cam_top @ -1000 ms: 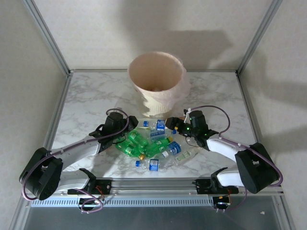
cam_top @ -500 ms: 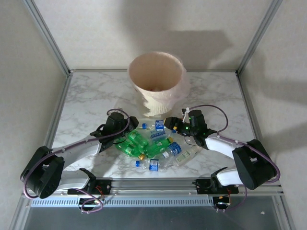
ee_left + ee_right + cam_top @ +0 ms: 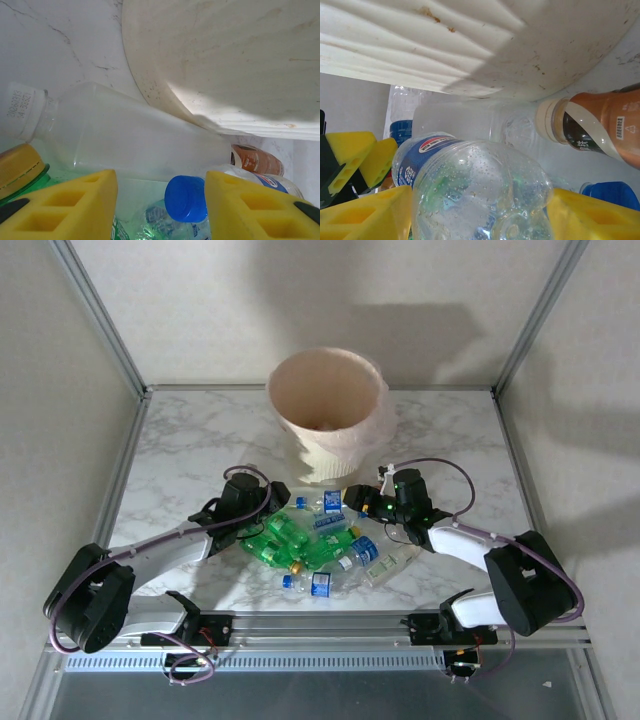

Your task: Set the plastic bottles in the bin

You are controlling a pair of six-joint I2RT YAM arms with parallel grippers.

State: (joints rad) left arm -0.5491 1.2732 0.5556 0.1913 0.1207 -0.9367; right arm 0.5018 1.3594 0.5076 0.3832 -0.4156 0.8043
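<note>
Right gripper [image 3: 480, 220] clamps a blue-labelled bottle [image 3: 470, 175] just beside the bin [image 3: 325, 455], which should next be lifted over its rim; left gripper [image 3: 160, 200] hangs narrowly parted.

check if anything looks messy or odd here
The plastic bottles lie on their sides in a jumbled heap in front of the bin, none standing. The liner hangs bunched and lopsided down the bin's right side, and the bin's outer wall carries brownish marks.
</note>
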